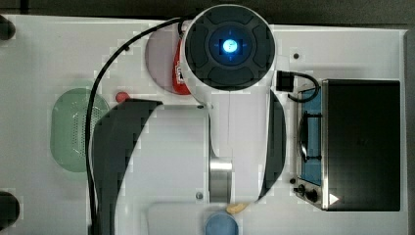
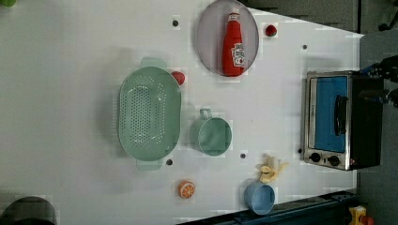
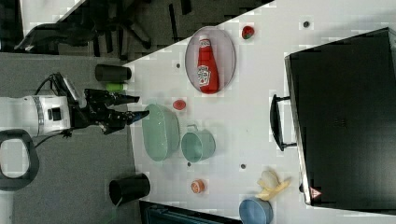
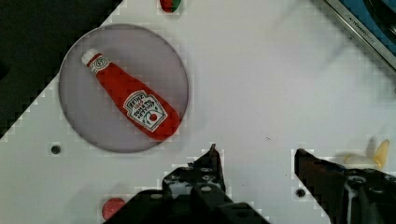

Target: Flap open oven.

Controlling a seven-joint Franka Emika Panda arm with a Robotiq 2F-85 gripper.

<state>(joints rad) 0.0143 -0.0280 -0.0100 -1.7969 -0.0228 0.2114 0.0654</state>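
end effector (image 4: 254, 156): fingers spread, empty | oven (image 3: 345, 116): door closed, well apart

A ketchup bottle (image 2: 233, 46) lies on a grey plate (image 2: 208, 40), near a green colander (image 2: 149, 114) and mug (image 2: 215, 136).

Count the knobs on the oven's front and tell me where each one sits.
2. Both knobs sit at the bottom end of the oven front in the left view: one nearer the left view's left, the other beside it. More may be hidden.
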